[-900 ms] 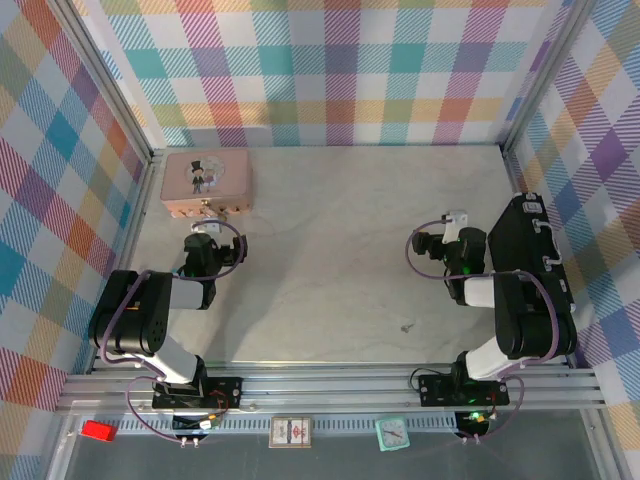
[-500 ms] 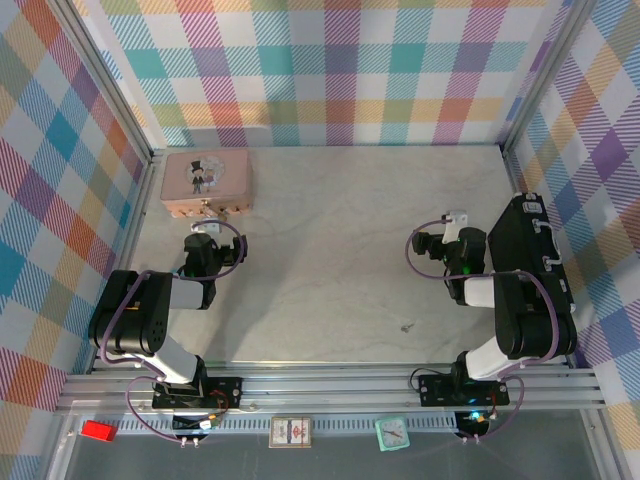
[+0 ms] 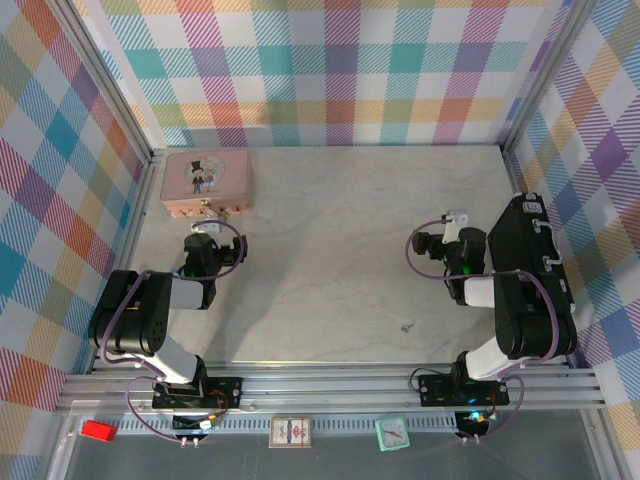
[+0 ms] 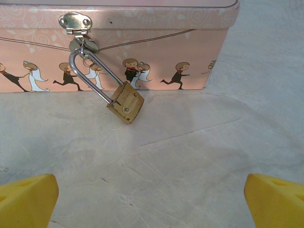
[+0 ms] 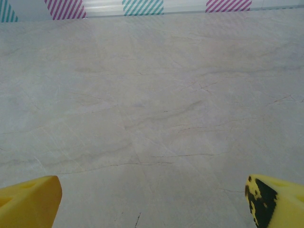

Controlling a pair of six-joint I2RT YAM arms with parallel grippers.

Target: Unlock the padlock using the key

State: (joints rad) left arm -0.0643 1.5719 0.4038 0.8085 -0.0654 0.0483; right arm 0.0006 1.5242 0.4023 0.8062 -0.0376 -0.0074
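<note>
The brass padlock point(image 4: 126, 103) hangs by its silvery shackle point(image 4: 85, 66) from the hasp of the pink tin point(image 4: 166, 47) and leans on the table; from above it is a speck at the tin's front point(image 3: 214, 209). My left gripper point(image 4: 152, 204) is open just short of it, with yellow fingertips point(image 4: 26, 202) at the frame's lower corners; from above the left gripper point(image 3: 205, 226) points at the tin point(image 3: 205, 178). The key point(image 3: 407, 326) lies as a tiny dark mark on the table near the right arm's base. My right gripper point(image 5: 152, 204) point(image 3: 455, 222) is open over bare table.
A black case point(image 3: 535, 245) lies along the right wall beside the right arm. Checked walls close in the marble table on three sides, with a metal rail along the near edge. The tin sits in the back left corner.
</note>
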